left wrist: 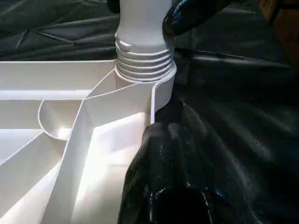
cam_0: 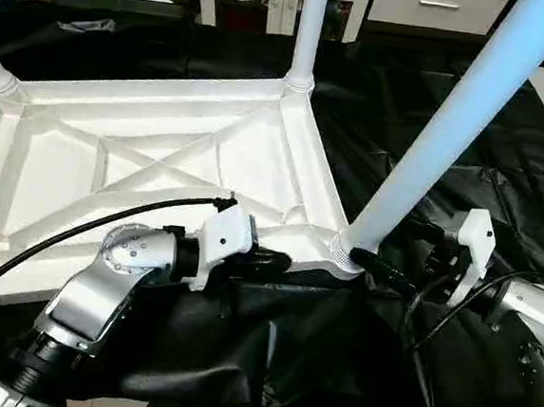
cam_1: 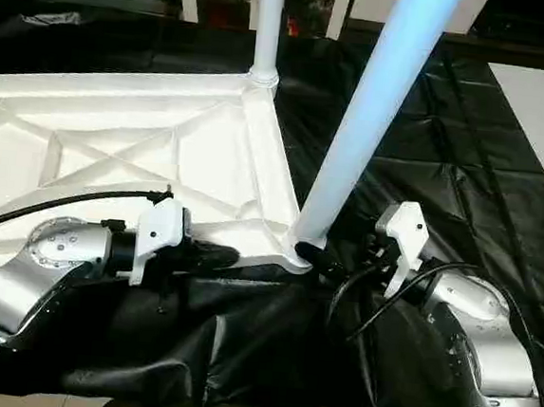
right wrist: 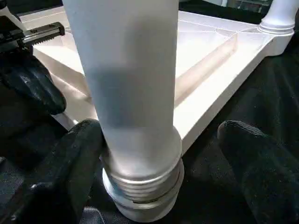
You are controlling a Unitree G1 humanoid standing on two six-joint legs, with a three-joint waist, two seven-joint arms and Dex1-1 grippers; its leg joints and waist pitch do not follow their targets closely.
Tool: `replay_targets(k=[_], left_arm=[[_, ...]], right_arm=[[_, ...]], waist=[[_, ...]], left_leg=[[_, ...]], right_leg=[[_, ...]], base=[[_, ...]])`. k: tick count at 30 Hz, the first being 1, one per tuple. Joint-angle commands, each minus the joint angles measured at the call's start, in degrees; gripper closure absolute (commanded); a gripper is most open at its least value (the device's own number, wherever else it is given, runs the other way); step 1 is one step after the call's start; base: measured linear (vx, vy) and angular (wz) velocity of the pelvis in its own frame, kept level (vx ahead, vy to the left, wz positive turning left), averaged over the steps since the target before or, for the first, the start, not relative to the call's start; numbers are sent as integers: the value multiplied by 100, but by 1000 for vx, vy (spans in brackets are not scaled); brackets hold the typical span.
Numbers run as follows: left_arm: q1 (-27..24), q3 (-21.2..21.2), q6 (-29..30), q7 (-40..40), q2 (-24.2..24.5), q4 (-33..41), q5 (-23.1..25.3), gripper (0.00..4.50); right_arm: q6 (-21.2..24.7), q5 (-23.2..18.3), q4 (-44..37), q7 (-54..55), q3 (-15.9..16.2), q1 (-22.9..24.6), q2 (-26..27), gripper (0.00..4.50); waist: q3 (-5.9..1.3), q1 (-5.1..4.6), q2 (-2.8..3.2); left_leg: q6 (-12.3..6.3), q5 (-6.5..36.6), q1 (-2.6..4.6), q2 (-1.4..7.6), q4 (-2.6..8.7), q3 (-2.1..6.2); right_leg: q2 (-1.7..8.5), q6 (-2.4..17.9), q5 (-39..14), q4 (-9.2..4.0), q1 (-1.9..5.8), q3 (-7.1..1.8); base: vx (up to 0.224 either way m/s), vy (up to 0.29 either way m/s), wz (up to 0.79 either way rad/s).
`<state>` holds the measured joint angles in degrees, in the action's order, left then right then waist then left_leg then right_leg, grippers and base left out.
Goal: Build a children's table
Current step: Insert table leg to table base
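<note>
Three legs standing in upturned tabletop (cam_0: 143, 154) on black worktop (cam_0: 504, 167). Left tool (cam_0: 272, 259) clenched, pressed on near rim. Right tool (right wrist: 159, 158) released, fingers (right wrist: 70, 168) straddling nearest leg (cam_0: 450, 124) at its threaded base.

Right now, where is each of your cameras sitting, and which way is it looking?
Left eye: on my head, looking down at the tabletop; both silver arms show.
Right eye: beside it, same scene.
Left wrist: behind the left gripper, facing the corner socket.
Right wrist: behind the right gripper, facing the near leg.
Both wrist views share that leg's threaded end.
</note>
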<state>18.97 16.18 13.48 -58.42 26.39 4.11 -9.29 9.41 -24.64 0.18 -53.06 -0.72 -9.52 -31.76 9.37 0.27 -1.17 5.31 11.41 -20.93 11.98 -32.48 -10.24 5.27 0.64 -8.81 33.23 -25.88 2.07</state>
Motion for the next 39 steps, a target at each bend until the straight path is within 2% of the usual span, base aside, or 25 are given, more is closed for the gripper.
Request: replay_targets(k=[1, 2, 4, 8, 10, 12, 16, 22, 24, 28, 38, 39], left_arm=[[52, -16, 82, -44, 10, 116, -73, 430], [63, -28, 115, -55, 21, 139, -113, 430], [72, -38, 113, -59, 25, 150, -137, 395], [81, -35, 35, -71, 35, 161, -135, 382], [84, -41, 8, -61, 26, 158, -133, 347], [96, -45, -28, -52, 14, 156, -128, 343], [164, 31, -387, -16, 21, 92, 45, 301], [188, 100, -457, -22, 30, 52, 116, 297], [149, 146, -371, -114, 78, 95, 78, 297], [41, 235, -223, -276, 239, 194, 35, 297], [167, 279, -628, -3, 219, -161, 453, 297], [168, 284, -627, -6, 224, -163, 455, 297]], right_arm=[[50, -26, -125, -18, -119, 5, -96, 20], [59, -29, -146, -21, -127, 11, -105, 20], [66, -33, -161, -28, -133, 17, -115, 18], [83, -28, -198, -61, -143, 43, -138, 18], [84, -30, -202, -69, -145, 49, -142, 18], [85, -33, -204, -75, -146, 47, -147, 18], [92, -45, -232, -90, -131, 44, -161, 18], [111, -51, -266, -93, -112, 38, -150, 18], [111, -54, -273, -103, -105, 37, -148, 18], [98, -46, -341, -148, -85, 94, -187, 18], [110, -39, -480, -141, -127, 217, -224, 18], [110, -39, -482, -140, -130, 218, -225, 18]], waist=[[-378, 10, -13], [-376, 11, -13], [-376, 12, -15], [-371, 13, -5], [-373, 15, -1], [-375, 15, -5], [-369, 18, -1], [-384, 16, 7], [-381, 21, 23], [-374, 17, 19], [-382, 28, 32], [-376, 34, 51]], left_leg=[[-1096, 21, 40, 47, 273, -85], [-1093, 41, 42, 47, 273, -87], [-1064, 94, 44, 50, 275, -85], [-1053, 105, 43, 49, 274, -82], [-1057, 94, 44, 49, 270, -82], [-1062, 93, 43, 46, 266, -82], [-1018, 215, 37, 45, 272, -77], [-1039, 86, 41, 45, 256, -76], [-1028, 133, 37, 44, 261, -71], [-978, 238, 46, 46, 270, -75], [-958, 225, 43, 43, 262, -70], [-951, 239, 41, 46, 265, -66]], right_leg=[[104, 1736, 77, -176, 411, -169], [106, 1734, 39, -180, 410, -169], [107, 1723, -65, -184, 411, -168], [103, 1711, -74, -184, 408, -167], [105, 1721, -41, -182, 408, -168], [104, 1722, -25, -179, 412, -168], [104, 1698, -163, -194, 418, -165], [99, 1717, 52, -163, 415, -169], [106, 1738, -3, -166, 420, -166], [104, 1727, -132, -179, 413, -167], [101, 1729, 10, -168, 422, -171], [107, 1728, -8, -167, 421, -170]], base=[[0, 0, 0], [0, 0, 0], [0, 0, 0], [0, 0, 0], [0, 0, 0], [0, 0, 0], [0, 0, 0], [0, 0, 0], [0, 0, 0], [0, 0, 0], [0, 0, 0], [0, 0, 0]])
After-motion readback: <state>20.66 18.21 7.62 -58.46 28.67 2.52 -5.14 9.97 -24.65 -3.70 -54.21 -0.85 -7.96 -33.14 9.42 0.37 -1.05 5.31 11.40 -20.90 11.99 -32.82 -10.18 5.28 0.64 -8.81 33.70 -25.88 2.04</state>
